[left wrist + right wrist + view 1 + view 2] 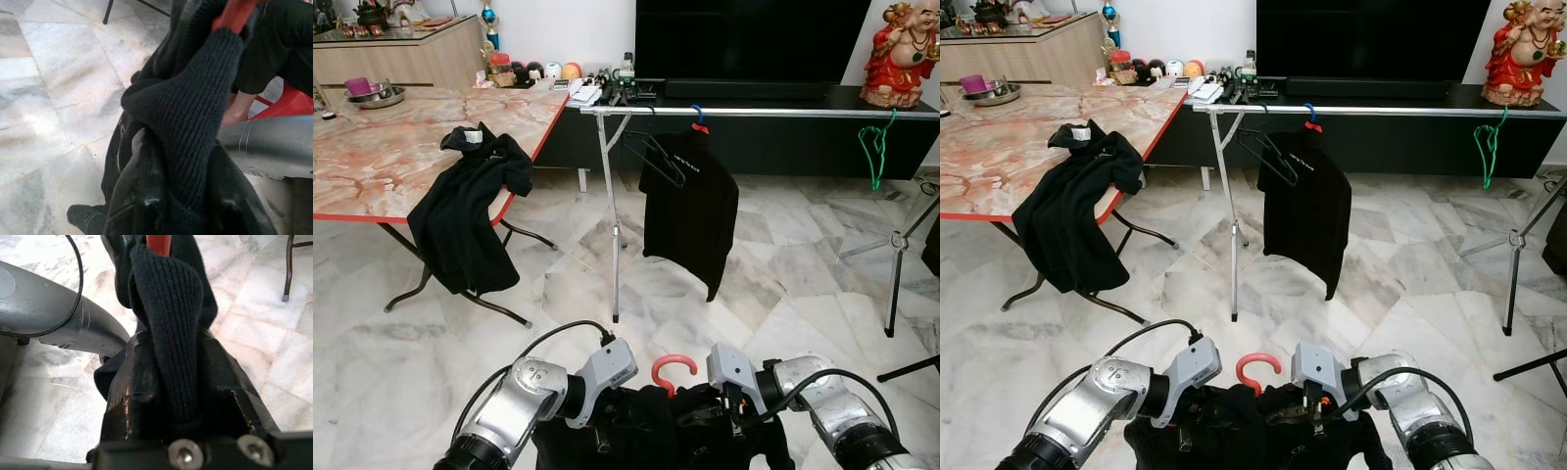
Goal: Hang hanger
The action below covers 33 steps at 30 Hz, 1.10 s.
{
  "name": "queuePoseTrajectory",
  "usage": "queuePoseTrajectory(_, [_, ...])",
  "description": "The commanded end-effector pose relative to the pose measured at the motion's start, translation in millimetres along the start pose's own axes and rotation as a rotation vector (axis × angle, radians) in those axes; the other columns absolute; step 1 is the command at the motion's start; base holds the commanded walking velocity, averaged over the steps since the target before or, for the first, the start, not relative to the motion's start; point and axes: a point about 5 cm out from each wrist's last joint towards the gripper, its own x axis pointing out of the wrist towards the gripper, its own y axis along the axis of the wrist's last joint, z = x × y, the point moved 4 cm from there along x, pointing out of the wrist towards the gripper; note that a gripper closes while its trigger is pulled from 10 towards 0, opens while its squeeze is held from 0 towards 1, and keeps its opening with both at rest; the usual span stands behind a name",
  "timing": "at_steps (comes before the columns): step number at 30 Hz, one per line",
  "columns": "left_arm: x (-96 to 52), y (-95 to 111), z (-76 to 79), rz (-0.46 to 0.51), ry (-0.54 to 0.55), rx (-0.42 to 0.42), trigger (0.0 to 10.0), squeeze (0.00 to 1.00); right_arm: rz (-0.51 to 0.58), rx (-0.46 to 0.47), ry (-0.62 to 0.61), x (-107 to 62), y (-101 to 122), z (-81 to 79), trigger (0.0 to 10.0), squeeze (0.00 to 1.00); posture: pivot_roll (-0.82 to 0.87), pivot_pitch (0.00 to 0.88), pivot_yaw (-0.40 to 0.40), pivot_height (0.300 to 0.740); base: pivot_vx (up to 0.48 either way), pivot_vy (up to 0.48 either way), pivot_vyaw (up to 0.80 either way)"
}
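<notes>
Two claws, left claw (161, 205), right claw (181, 396), clamping one black garment (656, 436), one red hanger (673, 371)

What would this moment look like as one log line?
both grippers: left, right shut on black garment | red hanger inside | rail ahead | not hung

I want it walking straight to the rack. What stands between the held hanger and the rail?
Nothing visible: bare marble floor lies between the red hanger and the rail. The table stands off to the left.
</notes>
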Motion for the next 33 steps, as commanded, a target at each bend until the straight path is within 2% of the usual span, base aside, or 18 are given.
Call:
queuePoseTrajectory(1, [4.7,-12,6.2,-0.027,-0.021,-0.043,0.0,0.00,0.145,-0.052,-0.148,-14.0,36,26.8,10.0,0.00,0.07,0.037,-0.006,0.740,0.000,0.000,0.00])
queuePoseTrajectory(6, [4.4,-12,5.8,-0.024,-0.016,-0.045,0.0,0.00,0.137,-0.057,-0.136,-13.4,35,25.2,10.0,0.00,0.07,0.037,-0.006,0.740,0.000,0.000,0.00])
queuePoseTrajectory(7, [4.3,-12,5.4,-0.022,-0.013,-0.044,0.0,0.00,0.142,-0.052,-0.129,-13.5,36,24.7,10.0,0.24,0.07,0.037,-0.005,0.740,0.000,0.000,0.00])
queuePoseTrajectory(8, [4.2,-12,5.1,-0.021,-0.011,-0.043,0.0,0.00,0.147,-0.049,-0.120,-13.7,36,24.0,10.0,0.84,0.07,0.038,-0.005,0.740,0.000,0.000,0.00])
queuePoseTrajectory(9, [3.9,-11,4.3,-0.017,-0.004,-0.040,0.0,0.00,0.149,-0.052,-0.110,-14.3,37,23.2,10.0,1.00,0.07,0.038,-0.005,0.740,0.000,0.000,0.00])
queuePoseTrajectory(18, [2.6,-10,-7.7,-0.006,0.068,-0.027,0.0,0.00,0.140,-0.066,-0.100,-25.8,40,24.6,10.0,1.00,0.06,0.037,-0.002,0.740,0.000,0.000,0.00])
queuePoseTrajectory(24, [0.9,-19,-18.8,-0.050,0.149,-0.004,0.0,0.00,0.127,-0.086,-0.097,-33.2,40,24.2,10.0,1.00,0.06,0.038,0.001,0.740,0.000,0.000,0.00])
queuePoseTrajectory(29, [-8.4,-27,-44.8,-0.083,0.332,0.020,0.0,0.00,0.151,-0.108,-0.212,-49.6,48,38.0,10.0,1.00,0.06,0.041,0.002,0.740,0.000,0.000,0.00])
queuePoseTrajectory(30, [-14.4,-26,-58.1,-0.065,0.441,0.029,0.0,0.00,0.172,-0.113,-0.272,-58.1,51,43.5,10.0,1.00,0.06,0.041,0.003,0.740,0.000,0.000,0.00])
queuePoseTrajectory(31, [-14.4,-26,-58.1,-0.065,0.441,0.029,0.0,0.00,0.172,-0.113,-0.272,-58.1,51,43.5,10.0,1.00,0.06,0.041,0.003,0.740,0.000,0.000,0.00])
queuePoseTrajectory(32, [-16.9,-25,-63.3,-0.049,0.487,0.012,0.0,0.00,0.182,-0.114,-0.321,-63.0,52,47.6,10.0,1.00,0.05,0.043,0.000,0.740,0.000,0.000,0.00])
queuePoseTrajectory(33, [-21.6,-23,-72.3,-0.026,0.582,0.017,0.0,0.00,0.201,-0.083,-0.409,-70.7,48,53.8,10.0,1.00,0.06,0.042,-0.004,0.740,0.000,0.000,0.00])
